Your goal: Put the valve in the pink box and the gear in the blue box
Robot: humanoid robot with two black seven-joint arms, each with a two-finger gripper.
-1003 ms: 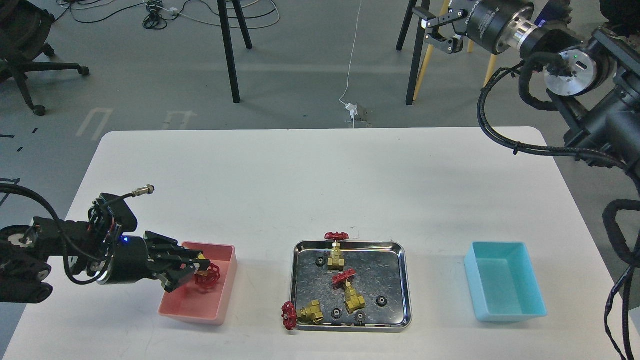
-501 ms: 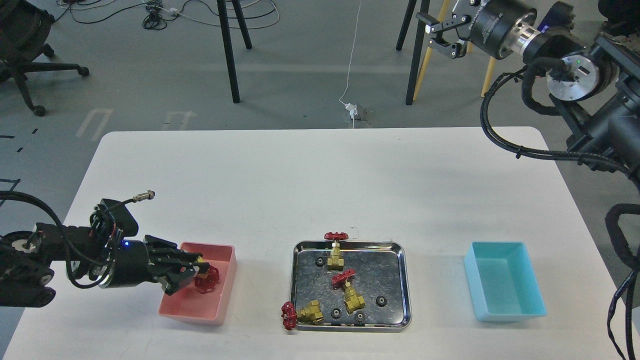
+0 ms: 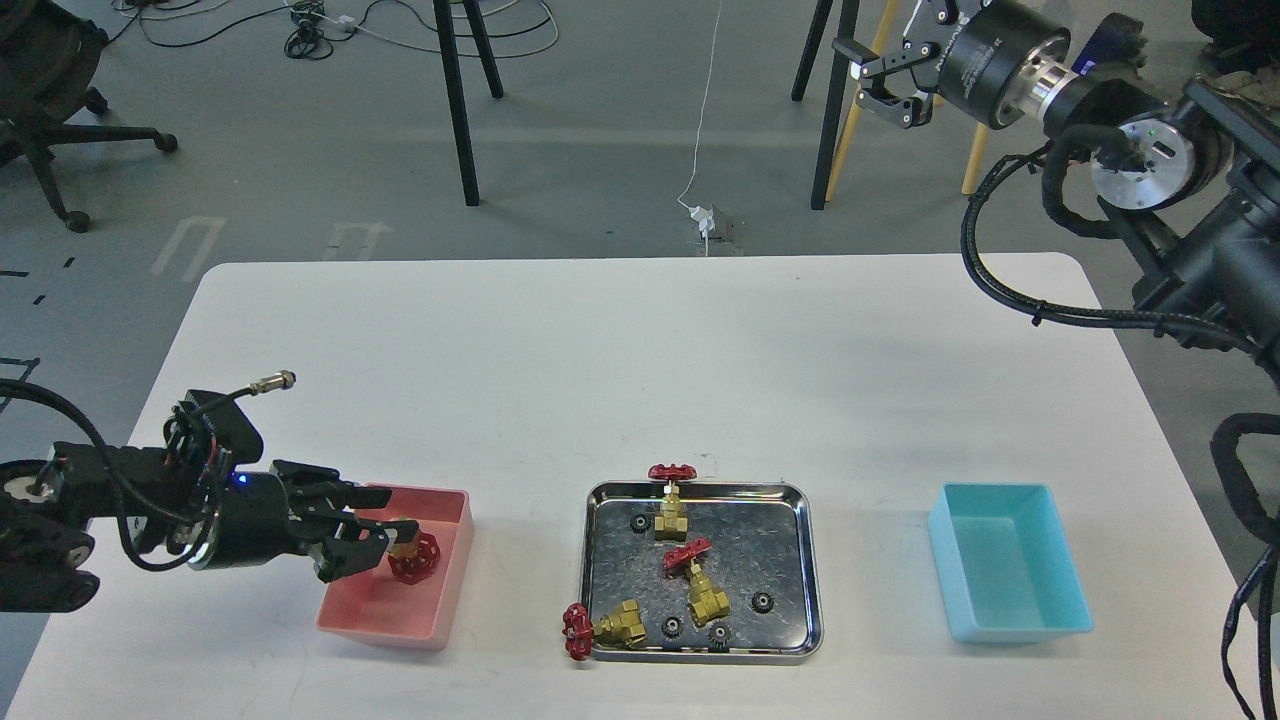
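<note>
In the pink box (image 3: 440, 560) the valve (image 3: 411, 553) now lies released — left gripper (image 3: 365, 530) jaws spread, backing off — first valve placed.

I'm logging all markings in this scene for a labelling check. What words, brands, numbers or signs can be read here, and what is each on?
None can be read.
White lettering on the right gripper's black wrist housing: too small and blurred to read.
Valves, gears, pink box, blue box, tray: no text visible.
White marks on the floor are plain strips, not letters.
</note>
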